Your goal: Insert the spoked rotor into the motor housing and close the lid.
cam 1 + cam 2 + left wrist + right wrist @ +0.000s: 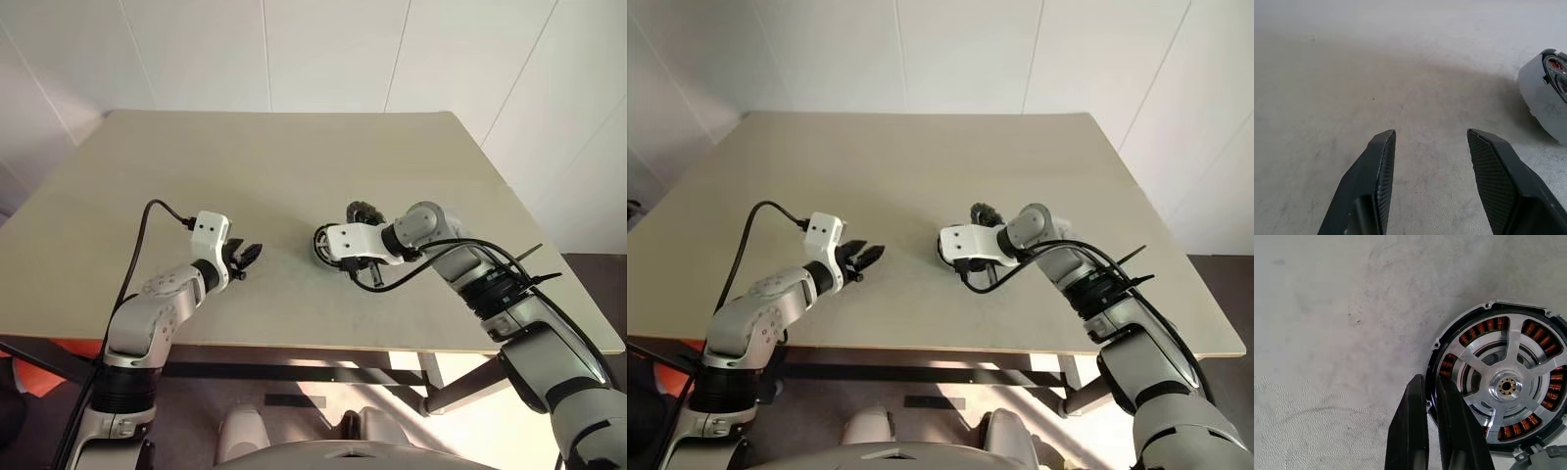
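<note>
Two fingers of right gripper (1431, 431) pinched on motor housing (1503, 387) rim; rigid, heavy, slick metal, spare windings. Left gripper (1430, 161) released.

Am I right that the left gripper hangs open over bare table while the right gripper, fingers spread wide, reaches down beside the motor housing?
Not quite. In the right wrist view the right gripper has its fingers shut, at the rim of the motor housing. The rest holds: the left gripper is open over bare table.
</note>
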